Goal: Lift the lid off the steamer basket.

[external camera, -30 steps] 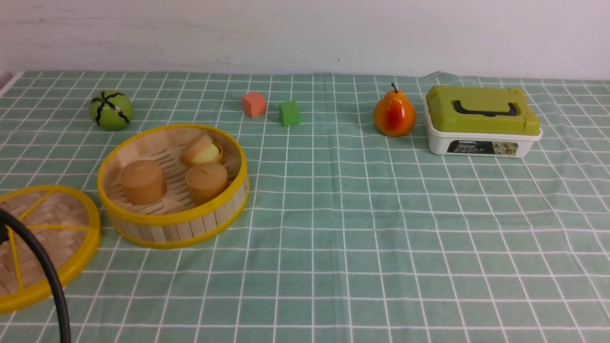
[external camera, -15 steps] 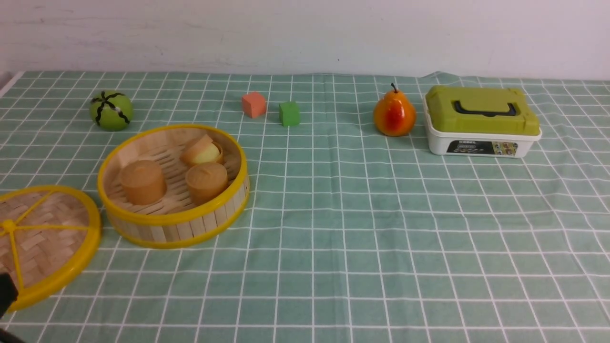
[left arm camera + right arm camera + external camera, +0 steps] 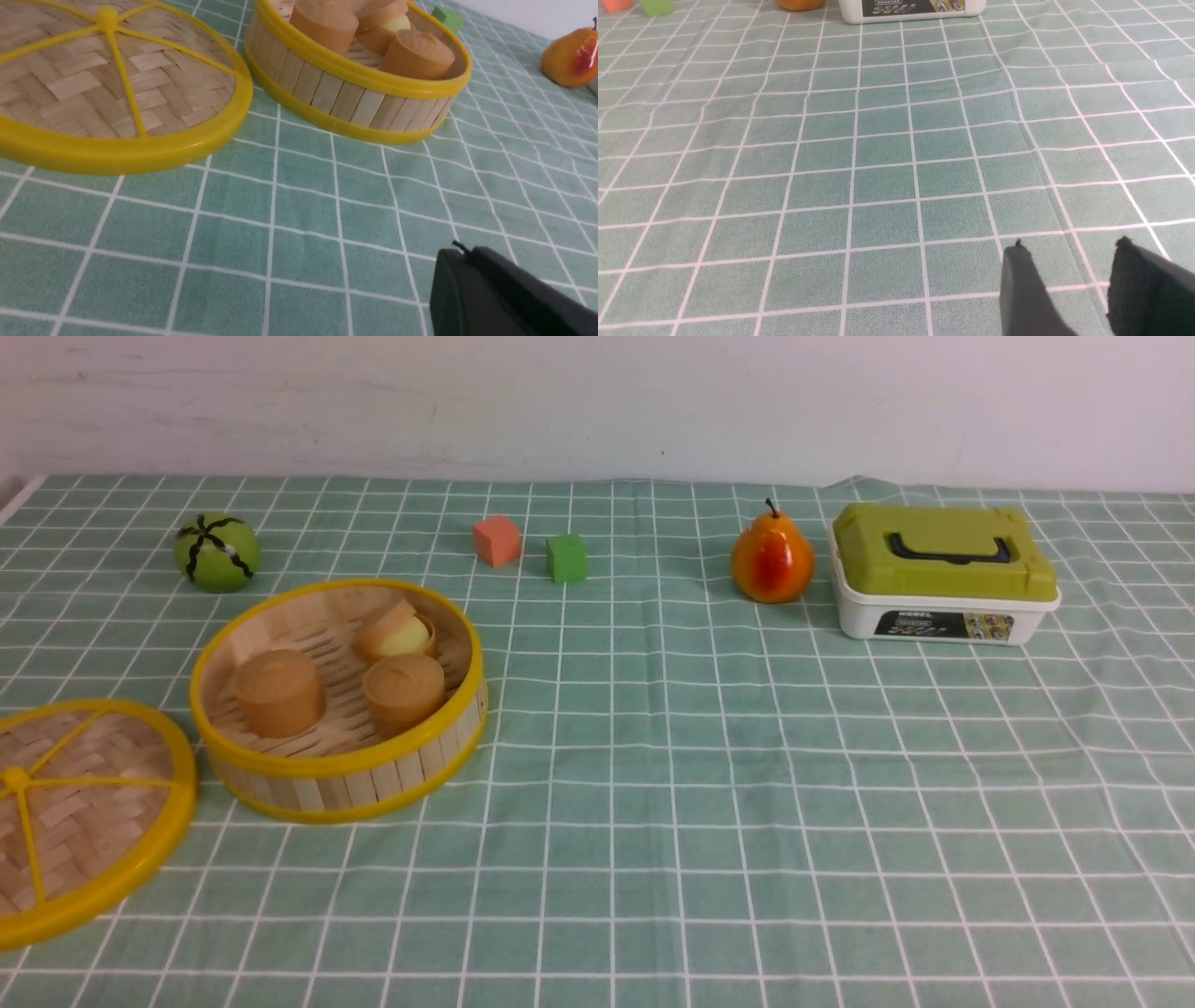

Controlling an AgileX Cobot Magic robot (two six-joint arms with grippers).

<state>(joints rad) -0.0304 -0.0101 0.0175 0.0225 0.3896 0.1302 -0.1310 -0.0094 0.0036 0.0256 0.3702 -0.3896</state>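
L fingers (image 3: 490, 289) were pressed together, R fingers (image 3: 1031, 289) spread. Lid (image 3: 93, 803) lay off, beside steamer basket (image 3: 345, 779) w/ buns (image 3: 280, 695) inside.

The lid (image 3: 89, 807) is woven bamboo, its rim (image 3: 184, 784) yellow plastic (rather glossy); the tablecloth (image 3: 616, 821) looks matt.

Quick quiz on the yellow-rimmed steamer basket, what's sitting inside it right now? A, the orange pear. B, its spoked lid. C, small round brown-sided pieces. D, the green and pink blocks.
C: three small brown-sided pieces sit on the slatted floor of the steamer basket.
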